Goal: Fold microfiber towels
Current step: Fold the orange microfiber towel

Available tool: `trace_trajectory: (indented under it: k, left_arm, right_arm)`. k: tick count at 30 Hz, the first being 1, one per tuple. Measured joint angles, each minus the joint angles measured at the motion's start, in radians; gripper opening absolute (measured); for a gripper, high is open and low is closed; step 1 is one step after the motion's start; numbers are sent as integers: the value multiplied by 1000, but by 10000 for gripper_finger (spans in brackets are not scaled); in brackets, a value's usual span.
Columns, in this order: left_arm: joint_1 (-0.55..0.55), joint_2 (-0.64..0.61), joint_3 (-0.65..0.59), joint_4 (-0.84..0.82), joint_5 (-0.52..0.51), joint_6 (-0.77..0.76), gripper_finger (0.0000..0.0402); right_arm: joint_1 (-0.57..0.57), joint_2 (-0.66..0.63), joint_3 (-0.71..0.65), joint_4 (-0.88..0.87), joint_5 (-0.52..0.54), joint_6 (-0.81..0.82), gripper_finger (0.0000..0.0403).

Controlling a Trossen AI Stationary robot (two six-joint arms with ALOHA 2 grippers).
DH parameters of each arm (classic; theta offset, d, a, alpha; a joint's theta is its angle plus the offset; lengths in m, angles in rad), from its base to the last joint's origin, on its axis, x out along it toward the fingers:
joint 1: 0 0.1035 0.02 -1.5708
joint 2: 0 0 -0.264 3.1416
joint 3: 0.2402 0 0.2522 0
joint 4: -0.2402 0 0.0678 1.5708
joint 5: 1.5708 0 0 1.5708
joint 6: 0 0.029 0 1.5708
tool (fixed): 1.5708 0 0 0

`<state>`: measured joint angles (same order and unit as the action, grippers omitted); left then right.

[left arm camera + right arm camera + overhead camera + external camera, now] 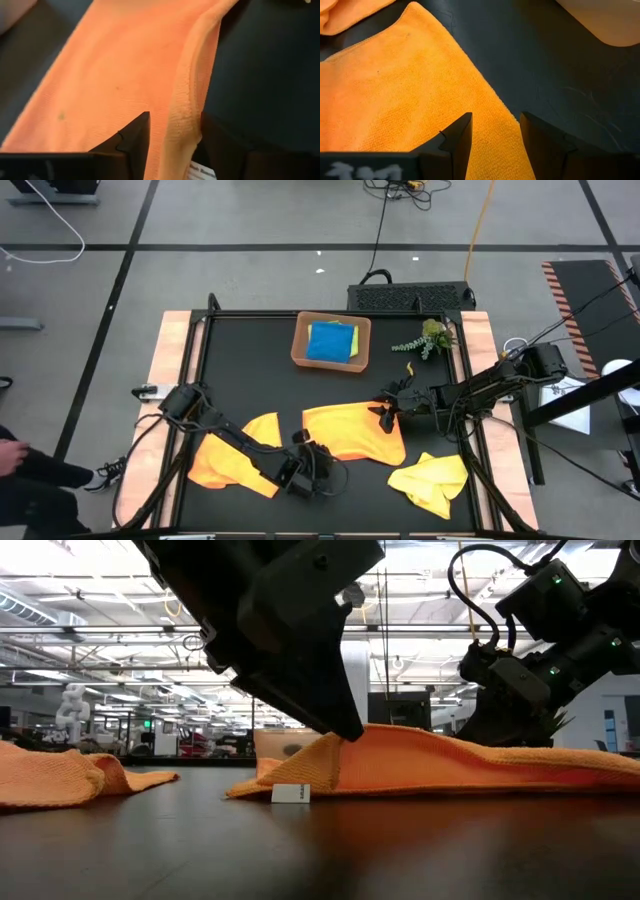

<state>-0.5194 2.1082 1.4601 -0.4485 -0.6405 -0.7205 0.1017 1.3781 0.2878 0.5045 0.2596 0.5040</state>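
An orange towel (352,432) lies spread in the middle of the black table. My left gripper (308,463) is open around its near left corner. My right gripper (386,414) is open over its far right edge. A second orange towel (232,456) lies crumpled at the near left, under my left arm. A yellow towel (432,482) lies crumpled at the near right. A blue towel (330,340) and a lime green towel (353,340) lie folded in the brown tray (300,345) at the far side. My left gripper has the towel's hemmed edge (186,95) between its two fingers, at the corner with the white label (290,793). The fingers slant down from the near left. The corner (322,755) is raised a little off the table; the rest of the towel lies flat. My right gripper has the towel's far right edge (492,100) between its two fingers, which come down from the right. The towel around them lies on the table, with a low hump (405,730) showing in the low view.
A green plant sprig (427,338) lies at the far right beside the tray. Bare black table shows between the tray and the orange towel and along the near edge. Wooden strips (172,360) run along both table sides.
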Motion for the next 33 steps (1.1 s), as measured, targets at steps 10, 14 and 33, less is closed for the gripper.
trace_trajectory:
  k: [10, 14, 33]
  left_arm:
    - [-9, 0, 0, -165, 165, -72, 147]
    - [-13, 0, -1, -267, 208, -136, 138]
    - [-18, -1, -1, -244, 203, -160, 131]
  right_arm:
    - [0, 0, 0, 0, 0, 0, 160]
    - [0, 0, 0, 0, 0, -1, 160]
    - [0, 0, 0, 0, 0, -3, 160]
